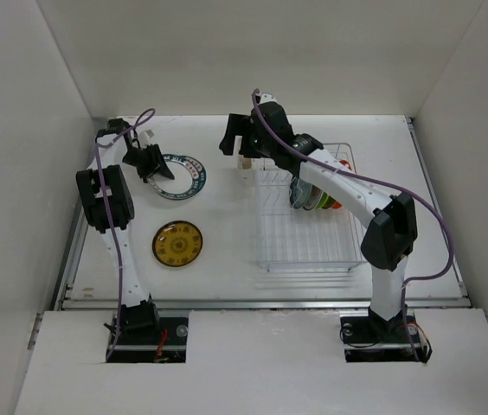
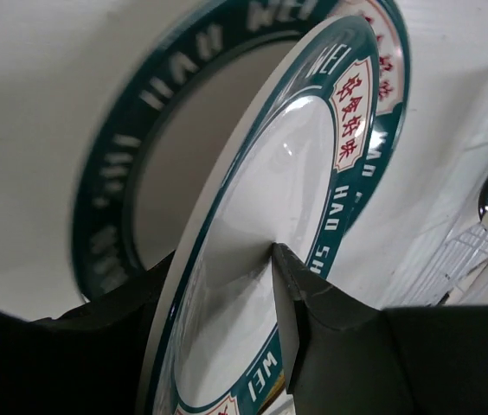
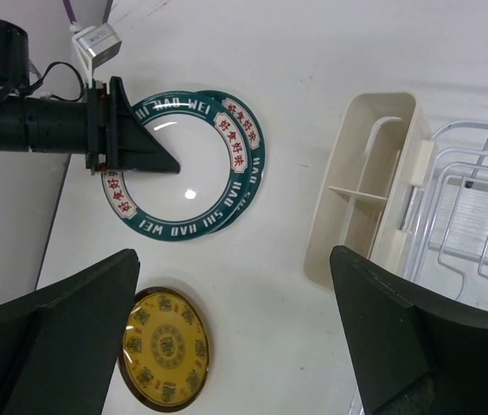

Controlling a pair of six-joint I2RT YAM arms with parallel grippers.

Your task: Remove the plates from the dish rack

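- Left arm (image 1: 105, 199): folded close against the left wall, elbow out. The forearm reaches to the far left of the bench (image 1: 227, 259).
- Left tool (image 1: 150, 164): clamped on the rim of the teal-rim plate (image 1: 188, 178). Only the left wrist view shows the grip close up. There, the tool (image 2: 218, 268) has one finger across the white face of the plate (image 2: 287, 181) and the other behind it. The plate is tilted up rather than lying flat.
- From the right wrist, the left tool (image 3: 153, 151) comes in sideways. A second teal ring sits offset behind the plate (image 3: 183, 169); I cannot tell whether it is a reflection or another plate.
- Yellow plate (image 1: 177, 244): flat on the bench, nearer the bases than the teal one and apart from it. It also shows in the right wrist view (image 3: 164, 347), but only as a sliver from the left wrist.
- A broad strip of bare bench runs between these two plates and the rack (image 1: 305, 255).
- Right tool (image 1: 237, 138): jaws wide with nothing between them, hanging over the far left corner of the rack. Its own camera (image 3: 234, 259) looks down past both fingers to the bench.
- Cup (image 3: 374, 190): cream with inner dividers, hooked on the side of the rack (image 3: 478, 199). In the top view it is mostly hidden.
- Other plates (image 1: 315, 201): on edge in the rack's far part, under the right arm (image 1: 374, 216). The top view shows them, and the left wrist view part of one.
- Right arm: elbow high at the right, forearm slanting left over the rack.
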